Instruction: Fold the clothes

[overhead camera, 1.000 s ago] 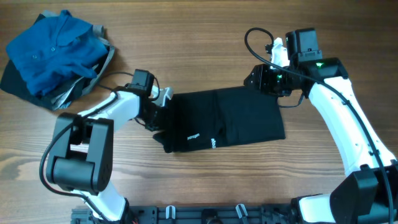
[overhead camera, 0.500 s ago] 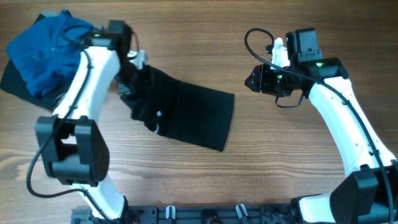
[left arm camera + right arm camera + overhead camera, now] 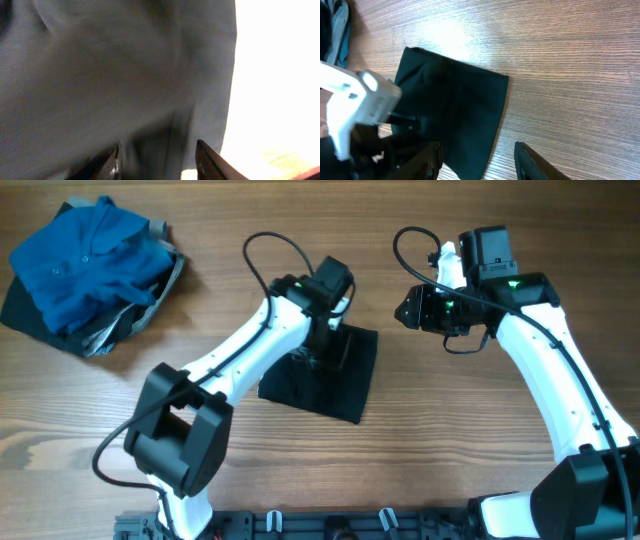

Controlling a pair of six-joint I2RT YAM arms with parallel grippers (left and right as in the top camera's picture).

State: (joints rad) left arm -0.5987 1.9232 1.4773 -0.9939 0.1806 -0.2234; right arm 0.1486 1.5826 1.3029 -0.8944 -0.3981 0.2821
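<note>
My left claw (image 3: 157, 162) sits low over the folded black soft-fabric garment (image 3: 340, 385), which lies at the middle of the brown wooden table (image 3: 450, 450). Cloth fills its view, but it is opening and grips nothing. My right claw (image 3: 477, 162) hovers to the garment's right, parted and empty.

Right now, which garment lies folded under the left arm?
The black garment, loosely folded and still rumpled; the blue collared shirt lies crumpled at far left.

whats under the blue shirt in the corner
A grey cloth pokes out at the blue shirt's right edge and dark fabric at its left. How far they run beneath, or anything else there, is covered.
</note>
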